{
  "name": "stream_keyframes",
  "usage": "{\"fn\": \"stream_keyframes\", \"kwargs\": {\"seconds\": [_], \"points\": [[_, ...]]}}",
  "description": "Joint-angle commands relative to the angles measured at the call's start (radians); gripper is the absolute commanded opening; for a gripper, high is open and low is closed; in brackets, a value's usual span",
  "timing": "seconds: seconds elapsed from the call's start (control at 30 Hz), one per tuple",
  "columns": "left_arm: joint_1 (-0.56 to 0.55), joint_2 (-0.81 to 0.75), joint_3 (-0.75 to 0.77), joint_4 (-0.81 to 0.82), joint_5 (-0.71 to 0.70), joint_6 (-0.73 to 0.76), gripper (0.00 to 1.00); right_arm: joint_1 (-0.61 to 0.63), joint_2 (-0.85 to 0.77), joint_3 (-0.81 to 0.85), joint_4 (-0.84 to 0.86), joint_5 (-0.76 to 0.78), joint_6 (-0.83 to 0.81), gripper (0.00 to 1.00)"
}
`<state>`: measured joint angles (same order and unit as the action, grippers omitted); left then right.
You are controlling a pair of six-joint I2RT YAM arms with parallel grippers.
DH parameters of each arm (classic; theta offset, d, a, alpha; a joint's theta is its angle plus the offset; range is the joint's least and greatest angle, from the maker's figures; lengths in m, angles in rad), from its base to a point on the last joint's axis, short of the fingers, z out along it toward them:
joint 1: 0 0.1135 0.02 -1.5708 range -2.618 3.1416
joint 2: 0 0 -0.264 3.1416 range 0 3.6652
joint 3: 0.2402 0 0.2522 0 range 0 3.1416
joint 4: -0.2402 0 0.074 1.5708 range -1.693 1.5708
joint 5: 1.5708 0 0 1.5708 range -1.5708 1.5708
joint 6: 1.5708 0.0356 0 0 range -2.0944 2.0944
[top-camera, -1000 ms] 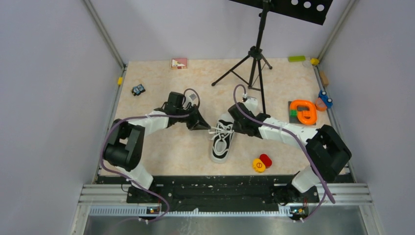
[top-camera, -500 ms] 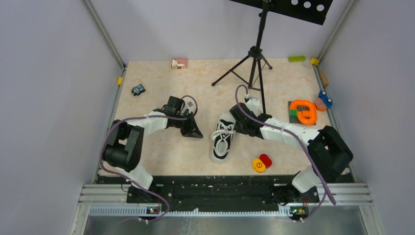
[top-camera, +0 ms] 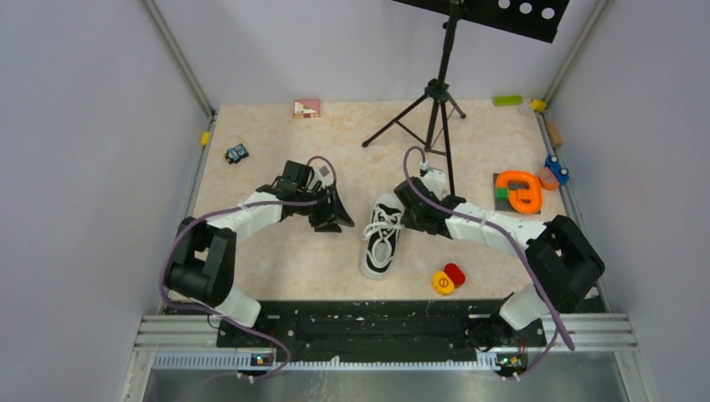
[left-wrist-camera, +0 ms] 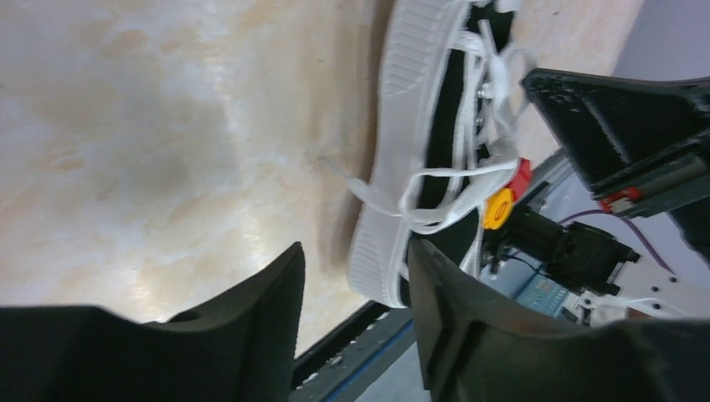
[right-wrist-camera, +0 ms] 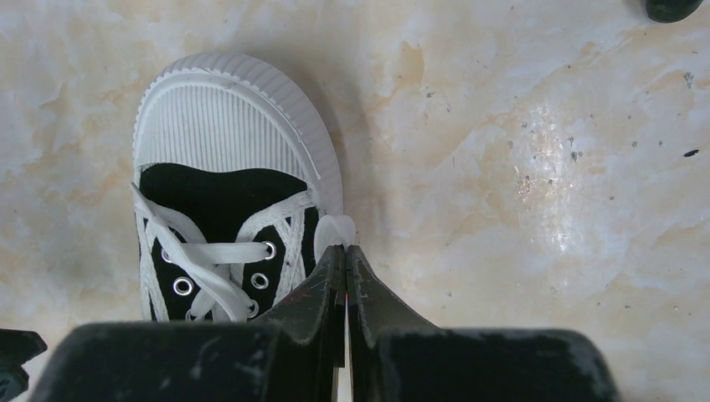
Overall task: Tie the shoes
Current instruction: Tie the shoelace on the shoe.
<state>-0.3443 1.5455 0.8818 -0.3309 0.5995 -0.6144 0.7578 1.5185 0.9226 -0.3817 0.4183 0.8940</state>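
"White laces: were they knotted at all?"

"Not that I could see. On the left, the left gripper (left-wrist-camera: 353,255) hovered near the sneaker (top-camera: 378,243), jaws spread, nothing between them. The black sneaker lay mid-tabletop (top-camera: 276,251), toe pointing away from the arms, and its laces (left-wrist-camera: 435,177) spilled loose over the sole rim on that side."

"And on the right?"

"The right gripper (right-wrist-camera: 344,251) was pressed together against the sneaker's other flank. Whether it pinched a lace, I couldn't tell."

"How should the left one have gone in, then?"

"Low and slow, I'd judge. Straddle one loose strand near its end, close fully, then draw it across without dragging the sneaker along."
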Motion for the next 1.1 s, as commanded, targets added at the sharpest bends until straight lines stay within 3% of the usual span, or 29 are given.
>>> {"fn": "stream_keyframes", "kwargs": {"seconds": [0.0, 0.2, 0.37, 0.53, 0.7, 0.83, 1.0, 1.07], "points": [[-0.048, 0.017, 0.058, 0.117, 0.072, -0.056, 0.59, -0.015, -0.027, 0.001, 0.015, 0.040, -0.007, 0.00], [-0.050, 0.111, 0.029, 0.275, 0.177, -0.131, 0.57, -0.015, -0.023, 0.008, 0.017, 0.035, -0.008, 0.00], [-0.053, 0.179, 0.048, 0.252, 0.215, -0.114, 0.51, -0.015, -0.024, 0.011, 0.013, 0.036, -0.006, 0.00], [-0.059, 0.237, 0.070, 0.274, 0.257, -0.123, 0.52, -0.015, -0.035, 0.009, 0.005, 0.042, -0.002, 0.00], [-0.064, 0.270, 0.008, 0.534, 0.338, -0.268, 0.51, -0.015, -0.040, 0.008, -0.002, 0.052, 0.003, 0.00], [-0.065, 0.284, -0.010, 0.637, 0.387, -0.337, 0.39, -0.015, -0.036, 0.010, -0.014, 0.054, 0.005, 0.00], [-0.064, 0.247, -0.003, 0.592, 0.374, -0.314, 0.00, -0.015, -0.034, 0.010, -0.013, 0.055, 0.010, 0.00], [-0.062, 0.221, 0.012, 0.506, 0.343, -0.263, 0.00, -0.015, -0.034, 0.012, -0.015, 0.057, 0.009, 0.00]]}}
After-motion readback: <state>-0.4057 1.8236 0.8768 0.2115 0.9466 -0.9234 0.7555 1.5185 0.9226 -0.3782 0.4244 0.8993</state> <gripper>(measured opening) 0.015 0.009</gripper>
